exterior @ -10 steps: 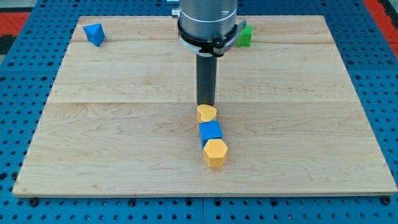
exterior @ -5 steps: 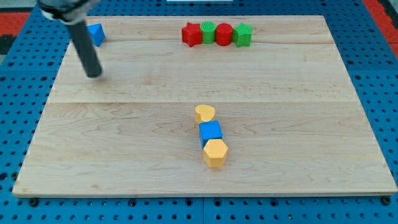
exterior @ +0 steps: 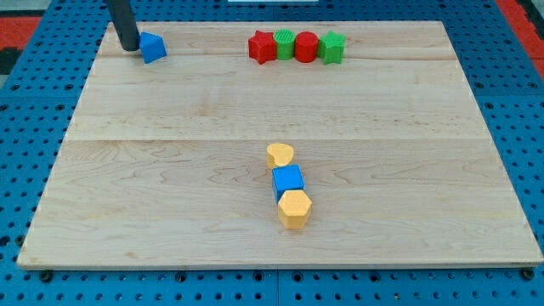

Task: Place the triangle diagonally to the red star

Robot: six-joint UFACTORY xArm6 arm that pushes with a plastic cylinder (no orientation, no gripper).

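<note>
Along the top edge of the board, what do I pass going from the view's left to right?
My tip → blue triangle → red star → green block → red block → green block at the row's right end.

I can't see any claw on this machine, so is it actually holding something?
Nothing is held. My tip only rests against the left side of the blue triangle block on the wooden board.
</note>
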